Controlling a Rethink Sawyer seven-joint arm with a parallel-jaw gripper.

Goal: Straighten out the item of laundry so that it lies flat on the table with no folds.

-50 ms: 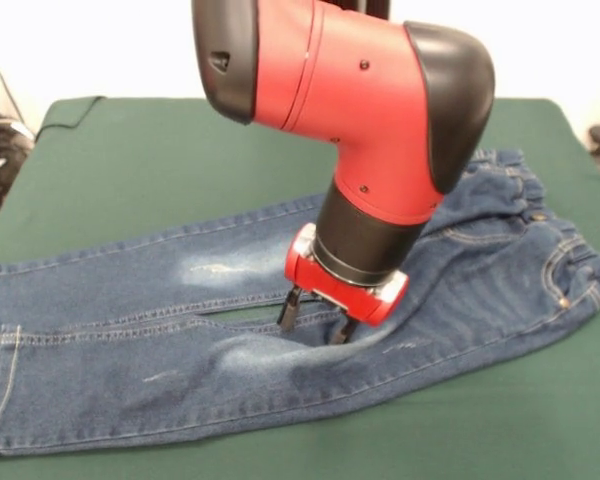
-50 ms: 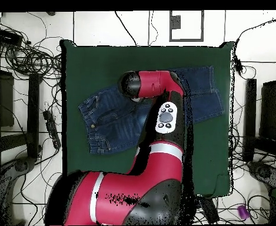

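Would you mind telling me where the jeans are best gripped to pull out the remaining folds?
Probably at the waistband of the jeans, coming from above. That end looks bunched and rumpled, while the legs already lie nearly flat. The gripper now sits open at the crotch, where there is little loose cloth to pinch.

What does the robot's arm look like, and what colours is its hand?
The arm is chunky and round, shiny red with black caps at the bends and small dark screws. Near the end is a black cylinder, then a red ring with a silvery edge. The hand below has two short dark fingers. From above, a white oval panel with dark buttons sits on the arm.
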